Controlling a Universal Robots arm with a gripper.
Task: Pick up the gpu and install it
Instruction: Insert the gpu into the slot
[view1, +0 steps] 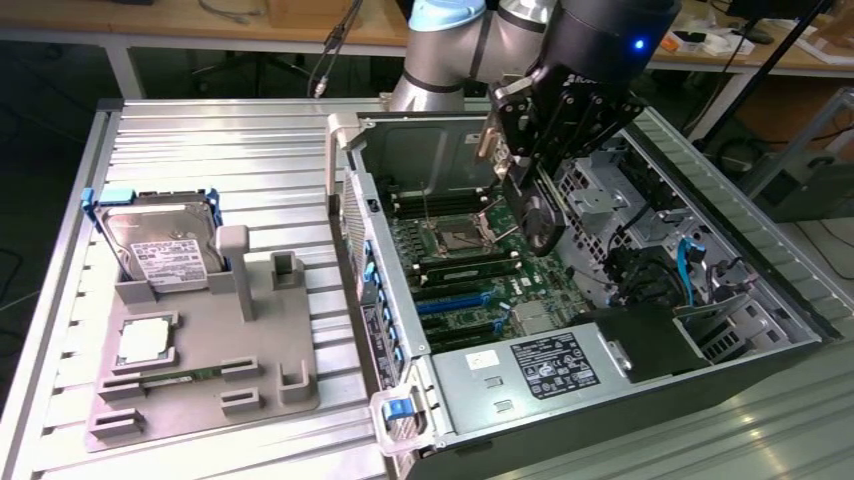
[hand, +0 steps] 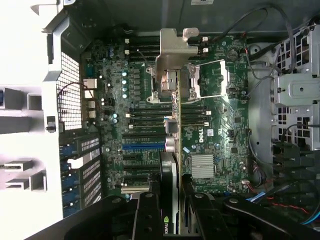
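Black gpu over motherboard in case

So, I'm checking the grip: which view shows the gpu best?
The wrist view: the gpu stands edge-on, clamped in the gripper, its silver bracket over the motherboard. The exterior view shows its dark side hanging below the gripper, partly hidden by the fingers.

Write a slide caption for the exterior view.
The hand holds the gpu over the motherboard inside the open computer case.
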